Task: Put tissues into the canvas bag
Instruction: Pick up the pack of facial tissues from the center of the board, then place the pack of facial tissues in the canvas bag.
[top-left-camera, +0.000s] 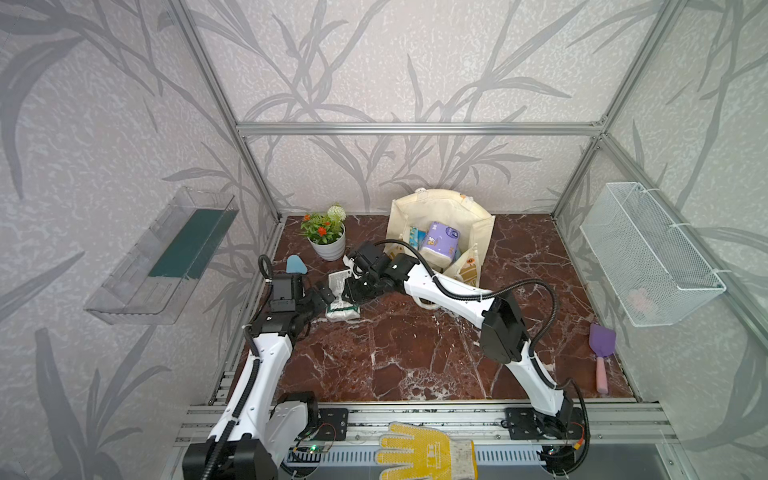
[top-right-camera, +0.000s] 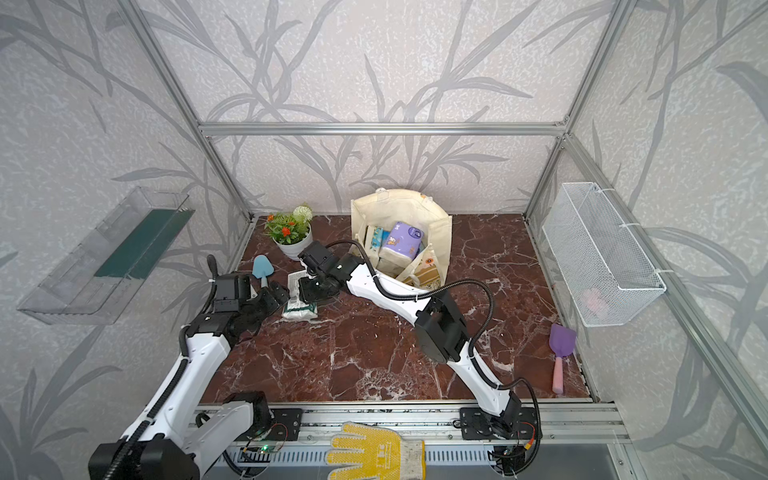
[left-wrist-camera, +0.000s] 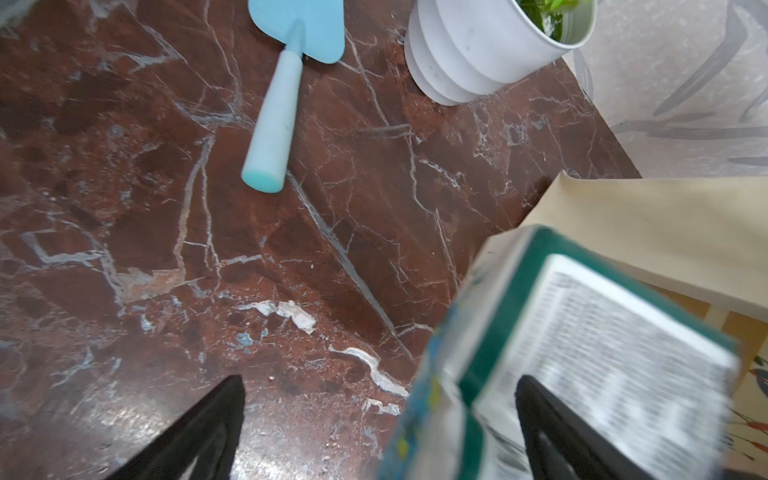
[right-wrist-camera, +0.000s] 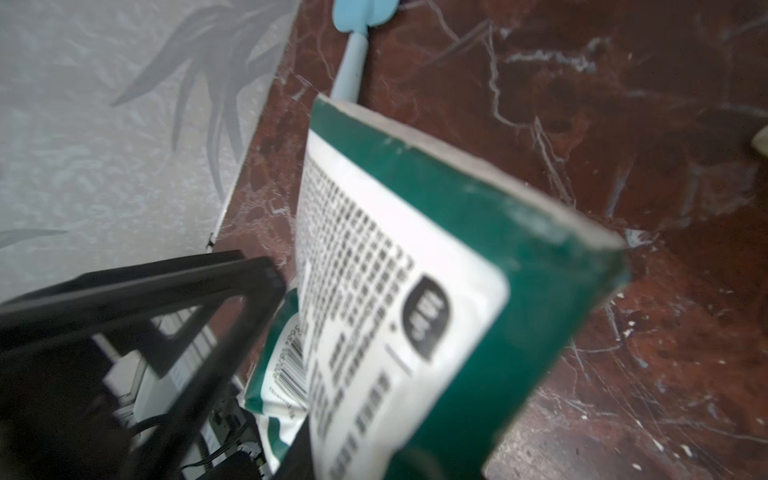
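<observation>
A cream canvas bag (top-left-camera: 440, 205) stands open at the back, with a lilac tissue pack (top-left-camera: 440, 243) and a blue pack (top-left-camera: 415, 237) inside. My right gripper (top-left-camera: 351, 286) is shut on a dark green tissue pack (top-left-camera: 340, 279), white label up, and holds it just left of the bag. In the right wrist view this pack (right-wrist-camera: 436, 270) hides most of one jaw. The green part with the barcode there is its own end. My left gripper (top-left-camera: 324, 293) stands open beside the held pack, whose edge (left-wrist-camera: 582, 353) lies against one finger (left-wrist-camera: 552, 436).
A potted plant (top-left-camera: 326, 237) and a light blue trowel (top-left-camera: 296, 264) sit at the back left. A purple trowel (top-left-camera: 601, 353) lies by the right wall under a white wire basket (top-left-camera: 648, 257). A clear shelf (top-left-camera: 166, 257) hangs left. A yellow glove (top-left-camera: 424, 453) lies on the front rail.
</observation>
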